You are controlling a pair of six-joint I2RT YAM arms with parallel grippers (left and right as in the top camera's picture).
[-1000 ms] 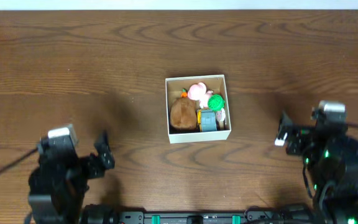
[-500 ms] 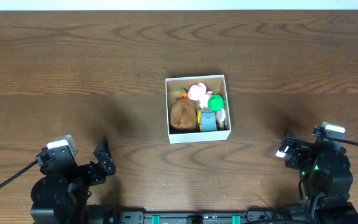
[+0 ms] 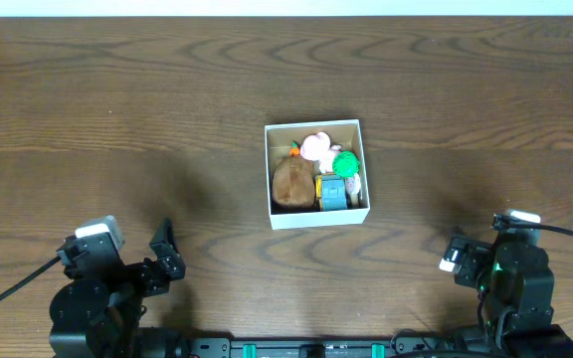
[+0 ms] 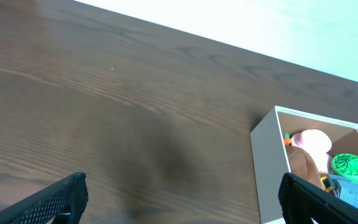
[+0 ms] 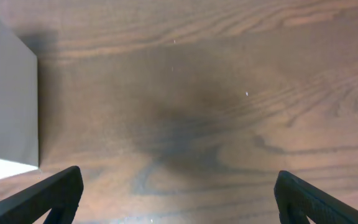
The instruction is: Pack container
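The container (image 3: 270, 179), a square white cardboard box, sits at the table's middle. It holds a brown plush toy (image 3: 291, 182), a pink toy (image 3: 315, 146), a green round toy (image 3: 345, 162) and a blue-grey toy (image 3: 332, 192). My left gripper (image 3: 164, 254) is open and empty at the front left, far from the box. My right gripper (image 3: 453, 255) is open and empty at the front right. The left wrist view shows the container's wall (image 4: 268, 168) and toys at its right. The right wrist view shows the container's outer wall (image 5: 8, 106) at its left edge.
The dark wooden table (image 3: 117, 109) stretches bare around the box. A pale wall strip (image 3: 286, 6) runs along the far edge. The arm bases and a black rail (image 3: 306, 348) line the front edge.
My right arm has drawn back toward the front edge and lower in the overhead view. My left arm settled back half a second ago and has stayed still since. The box has not moved.
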